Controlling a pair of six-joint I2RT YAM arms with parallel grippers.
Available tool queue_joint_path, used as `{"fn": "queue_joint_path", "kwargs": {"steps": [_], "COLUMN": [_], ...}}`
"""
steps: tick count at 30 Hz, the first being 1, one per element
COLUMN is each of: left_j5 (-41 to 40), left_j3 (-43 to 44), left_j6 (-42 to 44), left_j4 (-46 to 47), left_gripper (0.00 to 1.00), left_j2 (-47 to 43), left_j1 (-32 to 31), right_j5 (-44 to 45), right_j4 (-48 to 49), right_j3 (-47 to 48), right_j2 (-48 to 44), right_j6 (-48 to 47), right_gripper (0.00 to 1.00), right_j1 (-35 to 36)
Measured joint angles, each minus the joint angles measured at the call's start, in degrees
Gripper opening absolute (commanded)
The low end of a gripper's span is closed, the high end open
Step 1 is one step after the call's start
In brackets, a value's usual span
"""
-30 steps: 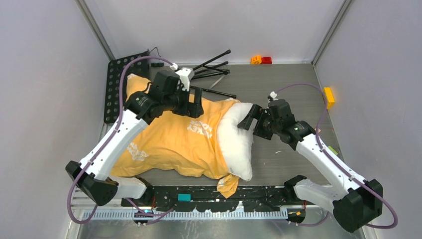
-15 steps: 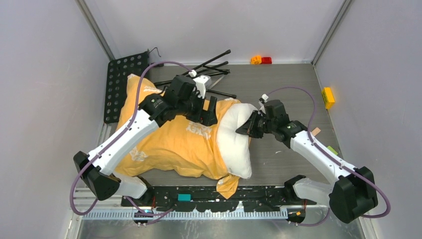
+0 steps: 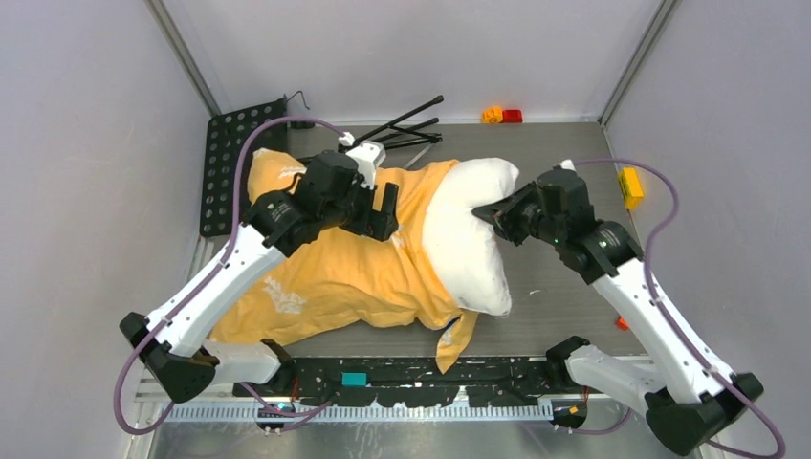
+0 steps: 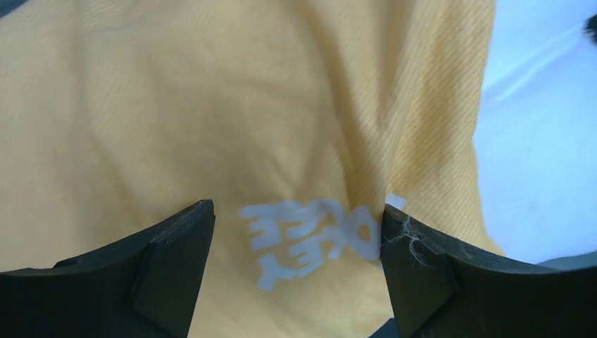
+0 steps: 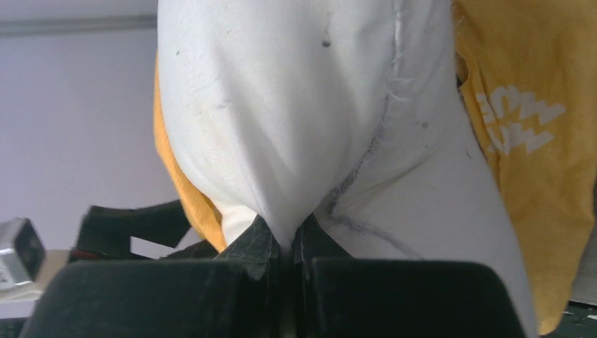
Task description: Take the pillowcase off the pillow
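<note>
From above, the pillow (image 3: 469, 244) lies partly out of the pillowcase (image 3: 335, 273) on the bench (image 3: 545, 143); left wrist: left claw (image 4: 296, 232) spread over the pillowcase, probably to pin it; right wrist: right claw (image 5: 285, 246) pinching pillow fabric to drag it free.

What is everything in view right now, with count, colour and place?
pillowcase: one, orange-yellow, white lettering, left-centre of table, partly on the pillow
pillow: one, white, sticking out of the pillowcase's right end
folded stand: one, black, far edge
perforated plate: one, black, far left
orange block: one, far edge
red block: one, beside it
yellow block: one, right edge
table: grey
left gripper: open, over pillowcase
right gripper: shut on pillow
</note>
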Motion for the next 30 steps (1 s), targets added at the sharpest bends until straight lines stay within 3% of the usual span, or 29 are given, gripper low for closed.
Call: {"fn": "queue_joint_path", "kwargs": {"steps": [4,9,17,24,30], "left_j5": [-1.7,-3.9,-4.4,-5.2,-4.0], "left_j3": [-0.1,-0.4,-2.3,-2.6,-2.7], "left_j6": [-0.1,-0.4,-1.7,-1.9,-2.4], "left_j4": [-0.7,-0.9,-0.7,-0.6,0.6], "left_gripper": [0.85,0.84,0.84,0.83,0.83], "left_j2": [-1.5,-3.3,-6.2,-5.3,-3.6], "left_j1": [0.0,0.0,0.0,0.0,0.0], "right_j5": [10.1,21.0,24.2,30.0,32.5], "right_j4": [-7.8,-14.8,-16.0,-20.9,-23.0], "right_j3": [1.9,5.7,4.5,12.2,9.1], "right_j2": [-6.1,-7.3,-3.1,-2.9,-3.9], "right_j6": [8.1,13.0,17.6,14.5,11.2], "right_gripper": [0.00,0.00,0.00,0.00,0.00], "right_j1": [0.4,0.8,4.3,12.0,12.9]}}
